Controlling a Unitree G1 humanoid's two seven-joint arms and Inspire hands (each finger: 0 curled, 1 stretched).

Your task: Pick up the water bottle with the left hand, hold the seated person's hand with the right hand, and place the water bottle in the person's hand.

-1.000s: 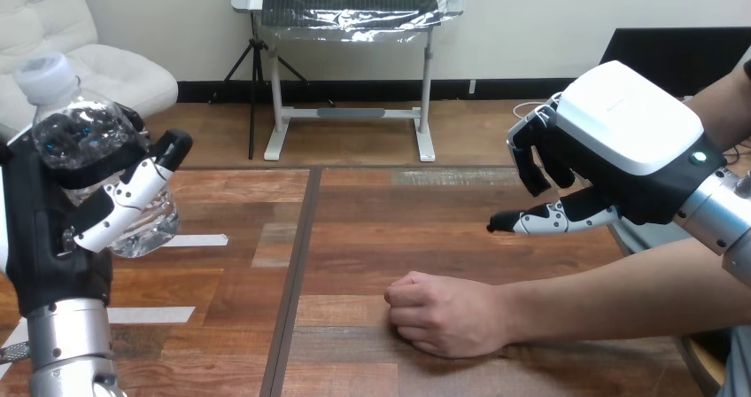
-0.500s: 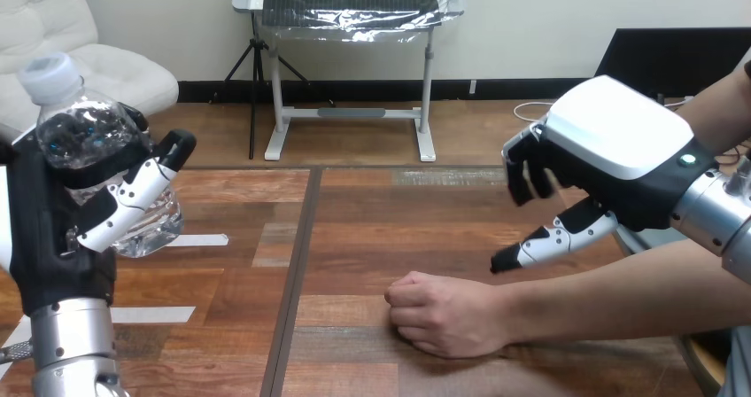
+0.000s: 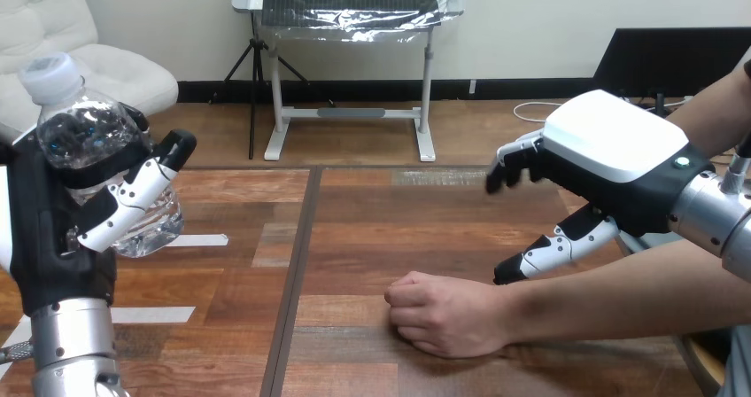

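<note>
While the left hand [image 3: 53, 229] clasps the capped bottle [image 3: 89, 140] raised over the table [image 3: 354, 211], right hand [image 3: 611, 162] hovers unclenched, fingers spread, just above the person's hand [image 3: 447, 313], a fist resting on the wood.

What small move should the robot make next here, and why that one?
Probably lower the right hand onto the person's hand and curl its fingers round it. The right hand hangs open just above the person's wrist; the person's hand rests fisted on the table. The left hand already grips the bottle, so this hold comes next.
</note>
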